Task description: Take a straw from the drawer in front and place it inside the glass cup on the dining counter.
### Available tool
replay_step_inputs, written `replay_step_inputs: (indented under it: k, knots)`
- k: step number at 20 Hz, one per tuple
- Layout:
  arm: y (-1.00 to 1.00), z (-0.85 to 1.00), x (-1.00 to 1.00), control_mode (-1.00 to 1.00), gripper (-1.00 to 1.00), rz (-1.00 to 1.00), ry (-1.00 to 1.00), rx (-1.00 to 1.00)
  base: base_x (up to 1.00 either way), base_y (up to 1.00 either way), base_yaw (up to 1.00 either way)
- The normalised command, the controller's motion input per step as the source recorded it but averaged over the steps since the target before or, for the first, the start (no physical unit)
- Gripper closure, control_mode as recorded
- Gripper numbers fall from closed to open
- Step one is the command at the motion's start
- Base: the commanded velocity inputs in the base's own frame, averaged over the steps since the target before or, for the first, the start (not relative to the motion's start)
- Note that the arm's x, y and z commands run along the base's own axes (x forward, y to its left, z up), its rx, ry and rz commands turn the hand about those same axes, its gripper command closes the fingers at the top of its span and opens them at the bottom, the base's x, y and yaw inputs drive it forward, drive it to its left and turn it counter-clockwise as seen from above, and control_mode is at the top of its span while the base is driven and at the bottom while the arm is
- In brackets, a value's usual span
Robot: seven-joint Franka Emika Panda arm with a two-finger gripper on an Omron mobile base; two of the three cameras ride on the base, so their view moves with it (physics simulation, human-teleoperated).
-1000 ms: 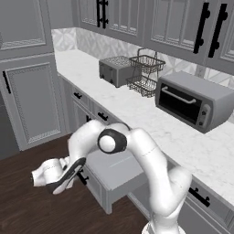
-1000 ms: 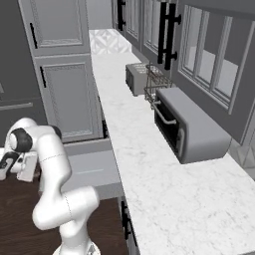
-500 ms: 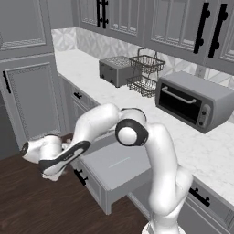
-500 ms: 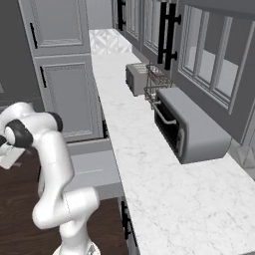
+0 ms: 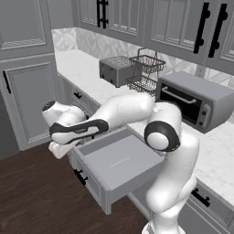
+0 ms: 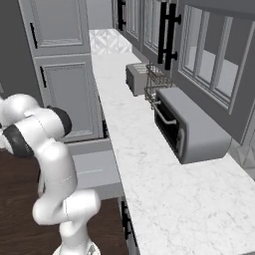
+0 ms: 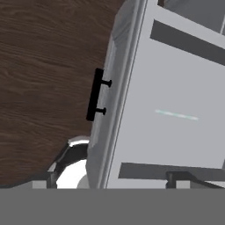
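Inside drawer (image 5: 119, 165), straw (image 7: 176, 115) flat, long axis along the drawer's depth; gripper (image 7: 110, 180) spread wide, empty.

Toaster (image 5: 115, 70); wire basket (image 5: 145, 72) beside toaster oven (image 5: 194, 99).

The drawer (image 5: 119, 165) stands pulled out from the grey cabinet run, its framed front and short black handle (image 5: 80, 176) facing the dark wood floor (image 5: 41, 201). A thin pale straw (image 5: 119, 161) lies flat on the drawer's bottom, alone. The white arm bends from the lower right across the drawer's back edge, and its hand hangs beyond the drawer's far corner; the gripper (image 5: 58, 148) is turned away, so how its jaws stand cannot be told. The straw lies well apart from the jaws. On the marble worktop (image 5: 91, 73) behind stand 1 toaster (image 5: 116, 71), 1 wire basket rack (image 5: 147, 72) and 1 oven (image 5: 194, 100).
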Motion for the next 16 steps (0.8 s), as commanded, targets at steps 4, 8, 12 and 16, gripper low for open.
replay_step_inputs:
  k: [4, 8, 12, 16]
  knots:
    - [-0.77, 0.66, 0.29, -1.0, -1.0, -0.02, 0.13, 0.17, 0.0, 0.0, 0.0]
    - [-0.94, 0.26, 0.28, -1.0, -1.0, -0.01, 0.05, 0.13, 0.0, 0.0, 0.0]
    - [-0.79, -0.1, 0.33, -1.0, -1.0, 0.0, 0.02, 0.04, 0.0, 0.0, 0.0]
    - [-0.48, -0.49, 0.23, -1.0, -1.0, 0.0, 0.0, 0.0, 0.0, 0.0, 0.0]
